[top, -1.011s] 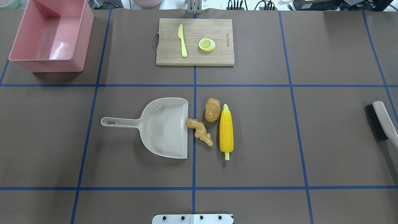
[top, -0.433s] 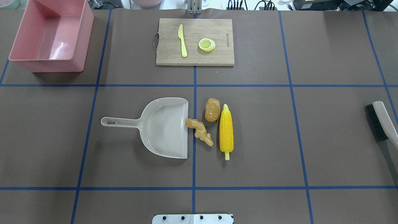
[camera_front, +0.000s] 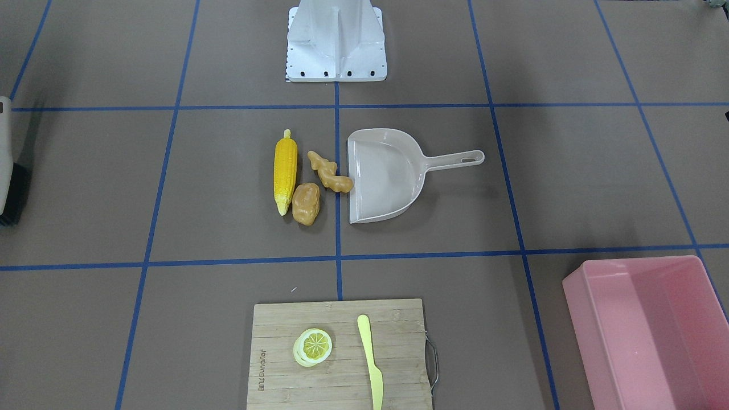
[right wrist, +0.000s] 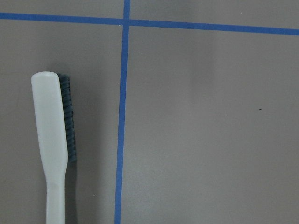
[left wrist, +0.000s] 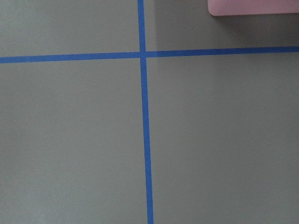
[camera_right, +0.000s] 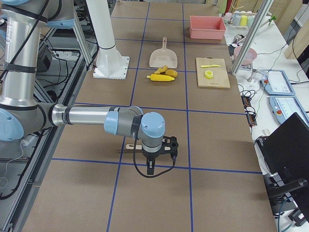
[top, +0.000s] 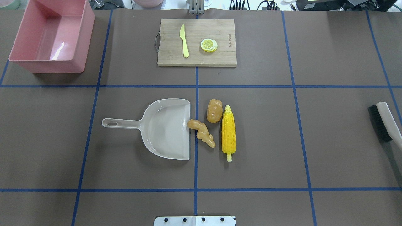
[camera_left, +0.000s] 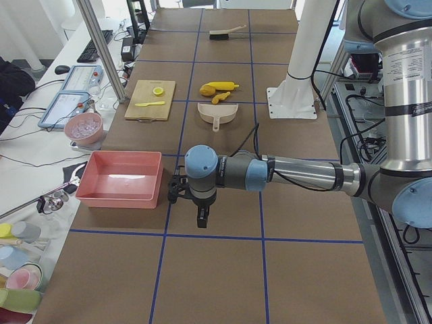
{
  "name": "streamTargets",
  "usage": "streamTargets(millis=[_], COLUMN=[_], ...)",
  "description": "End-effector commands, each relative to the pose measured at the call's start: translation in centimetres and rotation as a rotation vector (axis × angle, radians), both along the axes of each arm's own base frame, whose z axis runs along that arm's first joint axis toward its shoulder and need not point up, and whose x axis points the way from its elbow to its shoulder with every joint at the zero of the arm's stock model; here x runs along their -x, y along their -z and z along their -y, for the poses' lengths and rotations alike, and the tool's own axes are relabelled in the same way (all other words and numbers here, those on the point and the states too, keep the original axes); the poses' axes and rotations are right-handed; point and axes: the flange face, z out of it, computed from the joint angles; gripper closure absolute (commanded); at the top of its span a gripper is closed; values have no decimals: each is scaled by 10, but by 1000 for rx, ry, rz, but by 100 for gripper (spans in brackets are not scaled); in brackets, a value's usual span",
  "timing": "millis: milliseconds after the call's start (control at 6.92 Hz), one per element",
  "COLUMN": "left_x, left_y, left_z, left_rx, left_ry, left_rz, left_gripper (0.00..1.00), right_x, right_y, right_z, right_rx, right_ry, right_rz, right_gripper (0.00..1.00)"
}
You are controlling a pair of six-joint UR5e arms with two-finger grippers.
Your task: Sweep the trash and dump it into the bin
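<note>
Left gripper (camera_left: 202, 219) hanging near the pink tub (top: 47, 66), right gripper (camera_right: 150, 168) by the brush (top: 384, 122); open or closed, cannot tell. Knobbly ginger root (top: 201, 133) touching the dustpan (top: 163, 128) lip, potato (top: 214, 110) and yellow corn cob (top: 228, 133) just beside, mid-table.

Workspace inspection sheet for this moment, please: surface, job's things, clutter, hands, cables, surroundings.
Surface: brown table with a blue tape grid.
Job's things: corn cob, ginger root and potato lie together outside the dustpan mouth, the ginger root touching its lip. The pink bin is empty, and the brush lies at the table's right edge.
Clutter: cutting board with knife and lemon slice.
Hands: left hand and right hand hover over the table; open or shut cannot be told.
Cables: black cable loops under the right wrist.
Surroundings: tablets and laptop on a side bench.
</note>
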Motion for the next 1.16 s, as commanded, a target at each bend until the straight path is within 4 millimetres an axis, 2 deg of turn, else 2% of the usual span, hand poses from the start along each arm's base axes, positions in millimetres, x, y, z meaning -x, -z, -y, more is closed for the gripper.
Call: streamTargets(millis=[0, 144, 433, 578, 722, 867, 1011], left_x=[-2, -12, -85, -126, -162, -190, -203], left_y=[42, 70, 147, 182, 198, 234, 247], left_z=[9, 24, 72, 87, 87, 94, 90], left_rx=[-98, -180, -429, -505, -541, -619, -718], left_ry=[-5, -26, -160, -227, -290, -334, -355], left_rz=[-4, -14, -66, -87, -101, -130, -160], left_gripper=[2, 2, 2, 2, 2, 2, 2], right_x=[0, 1, 2, 2, 2, 3, 8], right_y=[-5, -5, -20, -21, -21, -21, -21], right_z=[0, 1, -1, -2, -2, -1, 0], right_rx=[10, 8, 40, 38, 38, 39, 39], right_ry=[0, 0, -5, -2, -2, 0, 16], right_rz=[0, 2, 22, 23, 23, 21, 21], right_gripper=[0, 0, 0, 0, 0, 0, 0])
